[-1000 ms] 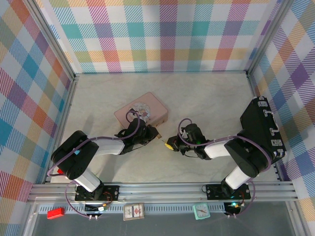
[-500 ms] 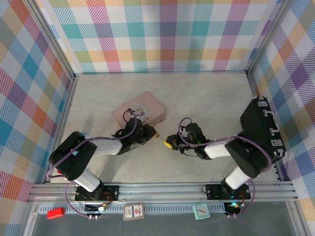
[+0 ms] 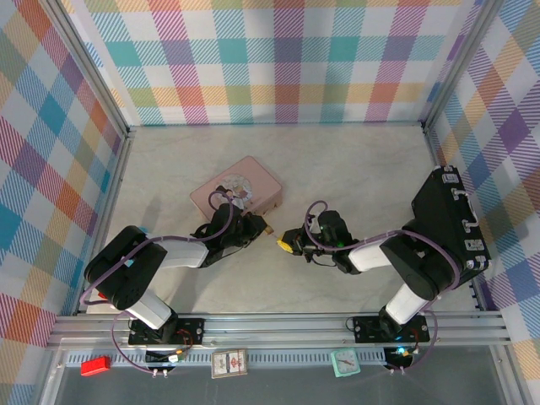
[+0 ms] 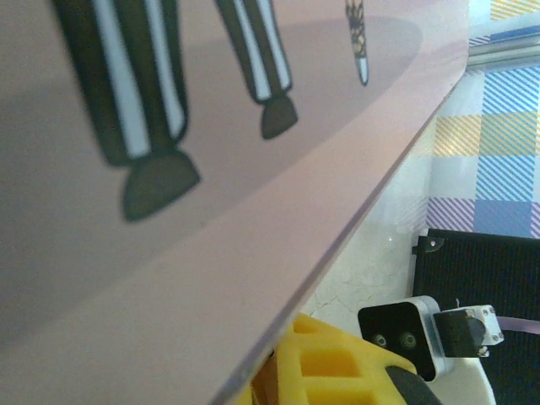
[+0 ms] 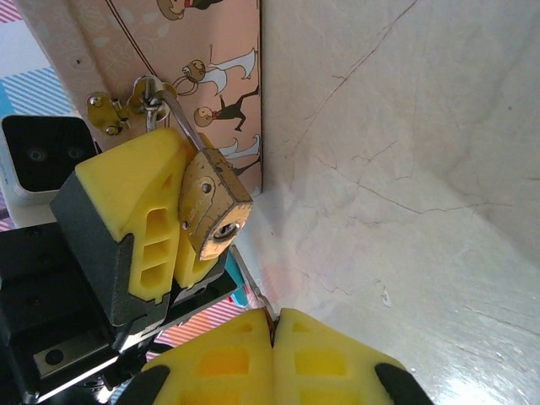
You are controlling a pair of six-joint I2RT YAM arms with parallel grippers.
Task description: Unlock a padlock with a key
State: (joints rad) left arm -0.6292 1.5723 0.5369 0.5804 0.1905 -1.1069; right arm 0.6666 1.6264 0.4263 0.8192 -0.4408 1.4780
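Observation:
In the right wrist view the brass padlock (image 5: 209, 202) hangs by its silver shackle (image 5: 175, 108) from the hasp on the pink box (image 5: 215, 59), keyhole facing me. The left gripper's yellow fingers (image 5: 139, 198) are shut on its body. My right gripper (image 5: 274, 325) is shut on the thin silver key (image 5: 251, 283). The key's blade points up-left and its tip sits just below the keyhole, not inside it. From the top view, the left gripper (image 3: 258, 228) and right gripper (image 3: 285, 245) nearly meet in front of the box, with the padlock (image 3: 269, 229) between them.
The pink illustrated box (image 3: 236, 187) lies mid-table, and its lid (image 4: 169, 169) looms close in the left wrist view. Beyond that lid is the right arm's wrist camera (image 4: 398, 337). Plaid walls enclose the marble table (image 3: 363, 177). Small items lie beyond the front rail (image 3: 278, 327).
My right gripper has crept left with the key, closing on the padlock. The left arm and the pink box have shifted slightly left.

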